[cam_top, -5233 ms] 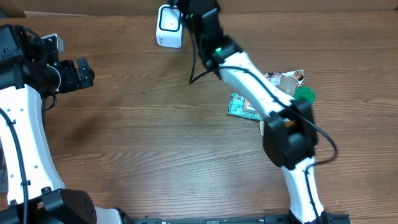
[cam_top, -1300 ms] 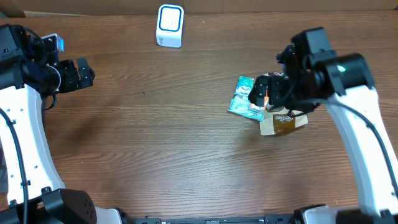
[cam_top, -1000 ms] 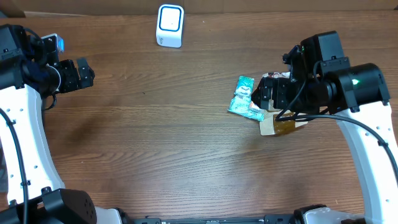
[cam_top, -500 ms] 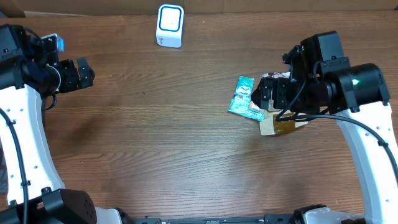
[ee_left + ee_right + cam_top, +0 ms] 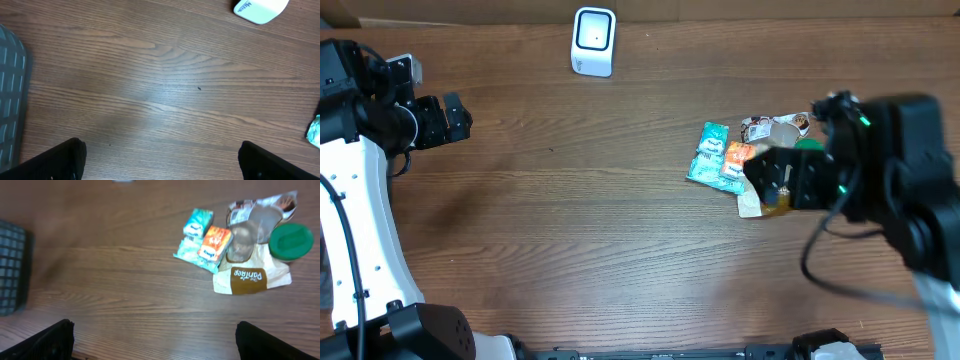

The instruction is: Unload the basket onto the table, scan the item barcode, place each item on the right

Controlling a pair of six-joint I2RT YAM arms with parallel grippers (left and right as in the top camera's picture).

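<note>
orange packet (image 5: pixel 216 242) lies ahead of the right pincer (image 5: pixel 161 342), untouched.

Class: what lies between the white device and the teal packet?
Only bare table, per the overhead view, from the white device to the teal packet.

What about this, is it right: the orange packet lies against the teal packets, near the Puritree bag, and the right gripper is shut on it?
Not quite. The right gripper is open and holds nothing; the right wrist view shows its fingers wide apart, clear of the orange packet. That packet does lie against the teal packets, near the Puritree bag.
</note>
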